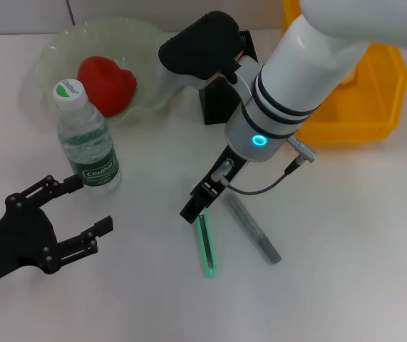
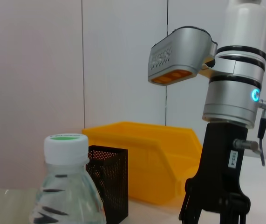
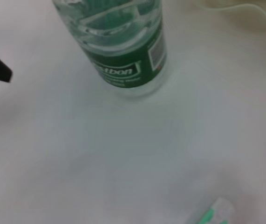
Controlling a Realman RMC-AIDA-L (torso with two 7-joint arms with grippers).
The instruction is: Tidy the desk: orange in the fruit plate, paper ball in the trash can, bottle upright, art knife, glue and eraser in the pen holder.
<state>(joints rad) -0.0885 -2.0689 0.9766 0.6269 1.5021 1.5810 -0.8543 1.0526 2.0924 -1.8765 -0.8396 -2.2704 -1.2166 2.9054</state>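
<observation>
Knife [image 1: 206,249] flat on the counter [image 1: 346,271], glue [image 1: 253,229] just beside it, angled apart. Right gripper [image 1: 197,206] down at the knife's upper end, arm reaching in steeply from above; jaws open. Left gripper [image 1: 75,214] low near the bottle [image 1: 87,139], fingers spread wide, holding nothing. Bottle upright. Orange [image 1: 107,84] in the plate [image 1: 60,50]. Holder [image 1: 221,103] behind the right arm, beside the bin [image 1: 363,107].

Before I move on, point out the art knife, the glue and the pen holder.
art knife [image 1: 207,251], head view, mid body.
glue [image 1: 254,230], head view, mid barrel.
pen holder [image 2: 108,183], left wrist view, mesh wall.
</observation>
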